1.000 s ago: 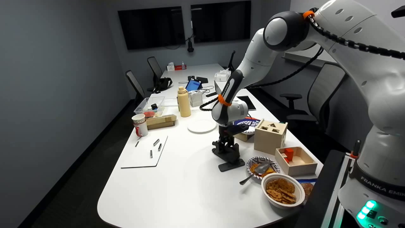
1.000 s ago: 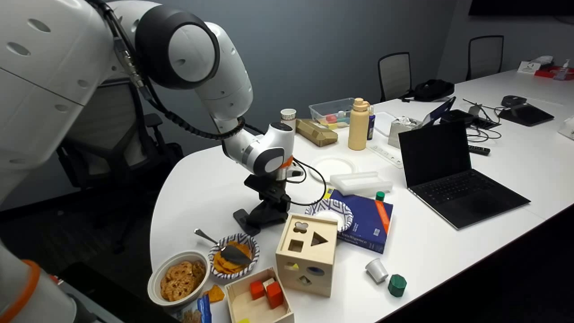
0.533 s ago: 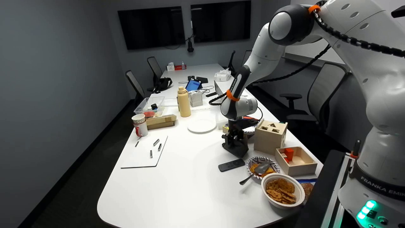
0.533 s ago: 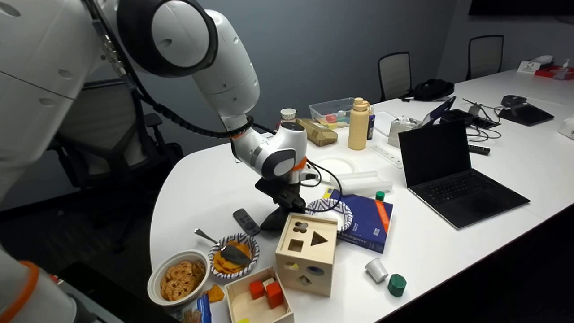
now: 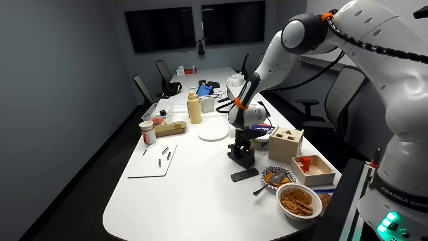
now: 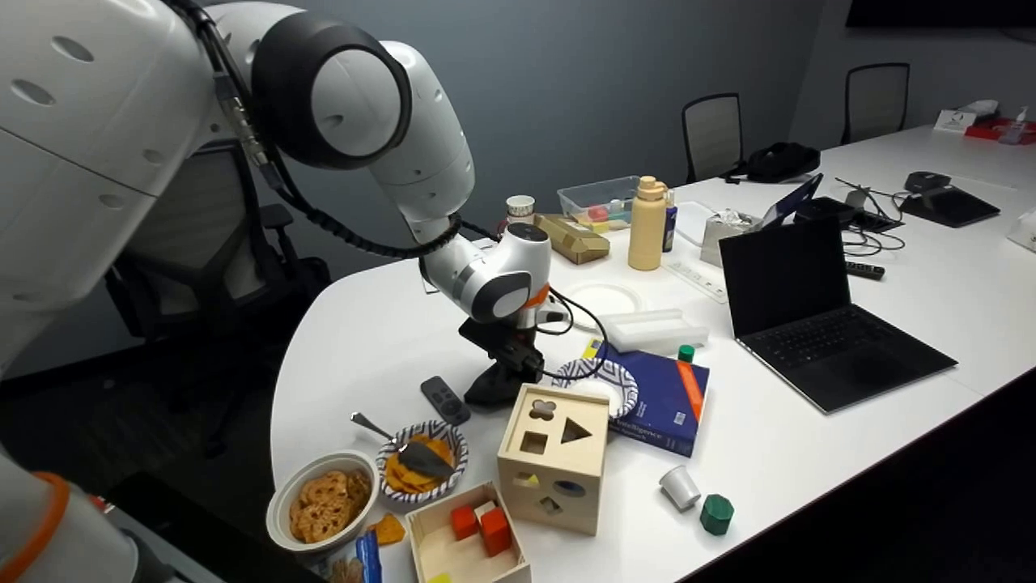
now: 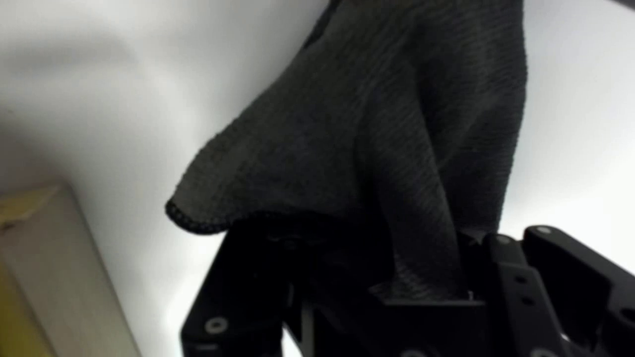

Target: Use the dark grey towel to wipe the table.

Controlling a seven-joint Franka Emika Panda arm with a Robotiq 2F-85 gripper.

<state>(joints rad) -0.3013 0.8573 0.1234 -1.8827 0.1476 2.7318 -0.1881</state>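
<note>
"Dark grey towel [image 7: 342, 148], quick, where?"

"Under the tool [image 7: 387, 253], bunched, reaching down to the white surface [image 5: 187, 201] in both exterior views. Full contact underneath: can't tell."

"Tool state?"

"Grasping the towel. Wrist view: a fold of it sits pinched in the tool, the rest fans out past the tips, one stitched corner poking off to the side."

"Arm pose, go."

"Bent high, reaching low. In an exterior view the arm [image 5: 276, 63] starts at the base [image 5: 394, 167], lower right, goes up to a raised, dark-capped elbow [image 5: 304, 31], then slopes down to the wrist [image 5: 247, 115]. Tool points downward. Ribbed cable [image 5: 384, 50] runs along the upper arm."

"Elbow in both?"

"Yes, well above the wrist in both exterior views; wrist low over the surface, orange band [image 5: 240, 103] on it."

"Neighbours?"

"Dark remote [image 5: 244, 174] just beside the towel, small gap. Wooden shape box [image 6: 554, 470] near, apart, on the surface too. Patterned bowl [image 6: 462, 460] of orange chips [image 6: 405, 478] beside the remote, a spatula [image 6: 425, 460] lying across it."

"Farther off?"

"White plate [image 5: 213, 134], then a tan bottle [image 5: 194, 110], upright, well apart from the towel. Laptop [image 6: 850, 348], lid raised, also well apart."
</note>
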